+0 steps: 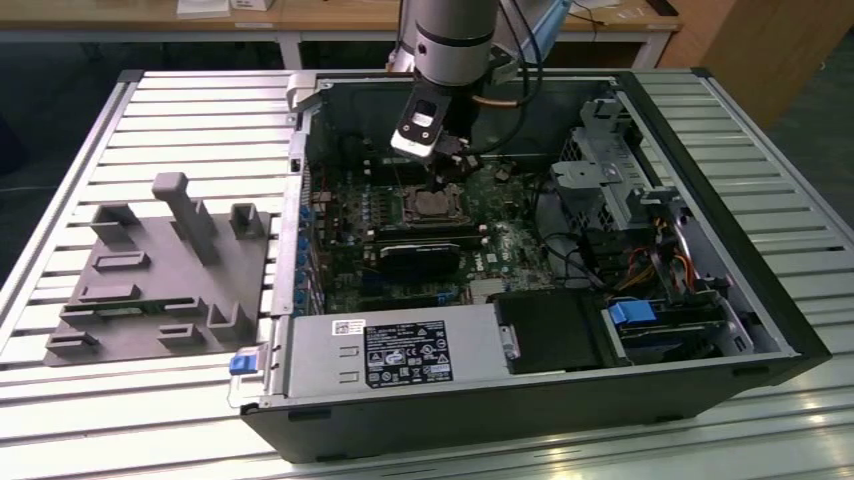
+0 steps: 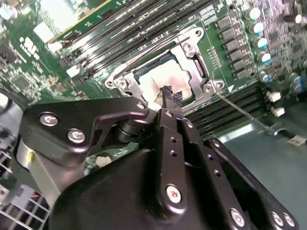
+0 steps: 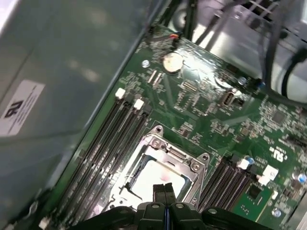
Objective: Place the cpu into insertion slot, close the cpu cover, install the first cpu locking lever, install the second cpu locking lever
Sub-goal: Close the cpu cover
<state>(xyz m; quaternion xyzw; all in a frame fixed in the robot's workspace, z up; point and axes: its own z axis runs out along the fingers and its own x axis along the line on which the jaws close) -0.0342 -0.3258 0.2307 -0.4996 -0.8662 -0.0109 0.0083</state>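
Since the claw (image 1: 449,172) hung with its 2 fingers (image 3: 159,192) pressed flat together and nothing held between them, the trouble I would have feared was a push landing off its mark. Taken from the exterior view's left: the grey fixture (image 1: 160,265) on the slatted counter (image 1: 200,100) stood well apart and threatened nothing. The computer case (image 1: 296,180) wall rose near the arm, so a sideways swing could have struck it. Inside, the cpu (image 2: 153,79) lay flat in the insertion slot (image 1: 408,208), and the cpu cover (image 3: 175,152) seemed to lie down around it, the chip's pale top showing through the window. If that cover was not fully seated, pressure from the closed tips could have tilted the chip and harmed the contacts beneath. A tip dragged across the smeared top could also have scratched it. A locking lever (image 2: 242,112), as I took the thin metal rod to be, stuck out free from a corner of the socket. Narrow and springy as it looked, it could have slipped off the fingers and snapped back. Further to the exterior view's right, loose cables (image 1: 581,255) and the drive cage (image 1: 601,170) sat near enough to snag the wrist.

The cpu lay directly under the claw, just beyond its tips in both wrist views; whether they touched it I could not tell.
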